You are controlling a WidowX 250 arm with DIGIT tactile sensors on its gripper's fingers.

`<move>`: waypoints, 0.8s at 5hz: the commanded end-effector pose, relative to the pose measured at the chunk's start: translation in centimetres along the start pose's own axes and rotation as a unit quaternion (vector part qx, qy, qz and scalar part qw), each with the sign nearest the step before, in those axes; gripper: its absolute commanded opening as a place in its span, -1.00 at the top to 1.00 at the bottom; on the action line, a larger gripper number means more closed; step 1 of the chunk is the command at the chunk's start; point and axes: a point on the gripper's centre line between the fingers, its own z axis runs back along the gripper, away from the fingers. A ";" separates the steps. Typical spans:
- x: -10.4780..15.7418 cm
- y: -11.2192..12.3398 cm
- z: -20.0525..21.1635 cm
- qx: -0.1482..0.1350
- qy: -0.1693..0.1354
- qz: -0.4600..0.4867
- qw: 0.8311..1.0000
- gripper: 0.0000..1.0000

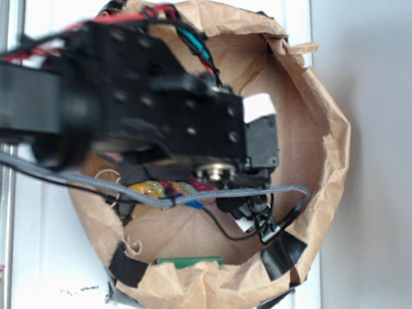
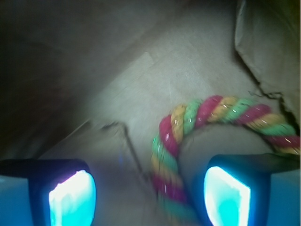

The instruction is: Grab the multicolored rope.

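Overhead, a brown paper bag, rolled down into a wide bowl, rests on a white surface; black tape patches mark its near rim. The black robot arm reaches in from the left, a grey braided cable trailing beneath it. Wrist view: the multicolored rope lies curved on the bag floor, arching rightward, one stretch running down between the two pads. The gripper is spread wide, not pinching the rope.
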 end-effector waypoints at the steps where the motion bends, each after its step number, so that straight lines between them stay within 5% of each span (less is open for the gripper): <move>1: 0.6 -1.0 -1.8 -0.001 -0.044 -0.024 0.999 -1.00; 4: 0.9 -1.0 -5.4 0.027 -0.064 -0.012 0.998 -1.00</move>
